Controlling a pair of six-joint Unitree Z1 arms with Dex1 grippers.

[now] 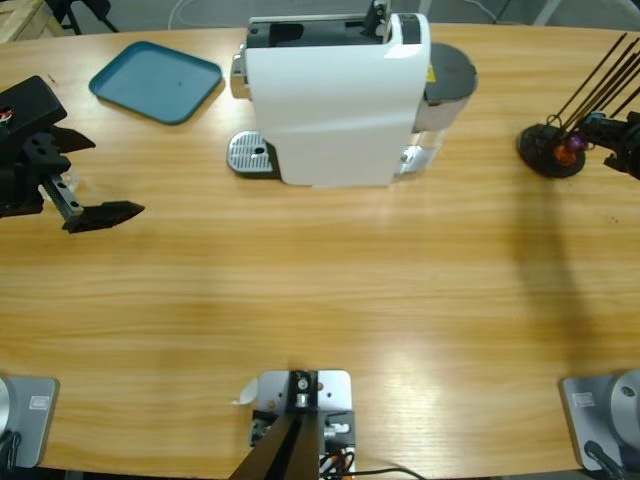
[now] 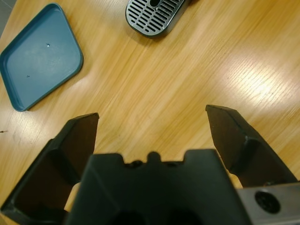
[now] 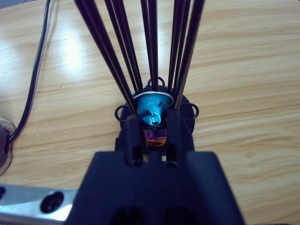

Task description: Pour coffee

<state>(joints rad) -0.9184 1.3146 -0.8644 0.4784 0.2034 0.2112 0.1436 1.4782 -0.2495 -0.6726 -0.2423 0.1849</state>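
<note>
One small blue capsule (image 3: 154, 108), light and stiff, sits in the rack (image 3: 157, 112); the right gripper (image 3: 153, 129) pinches its body. The left gripper (image 2: 152, 124) gapes empty.

Looking down my left gripper (image 2: 152, 117), I see its two black jaws spread wide apart, with nothing between them but bare wooden table (image 2: 197, 79). The gripper's black body fills the bottom of the view, and a strip of silver metal with a dark round hole shows at the lower right corner. Up at the left lies a teal tray (image 2: 41, 56) with rounded corners and a raised rim, nothing on it. At the top edge, right of the tray and apart from it, sits a slotted metal drip grate (image 2: 152, 16), partly cut off.
</note>
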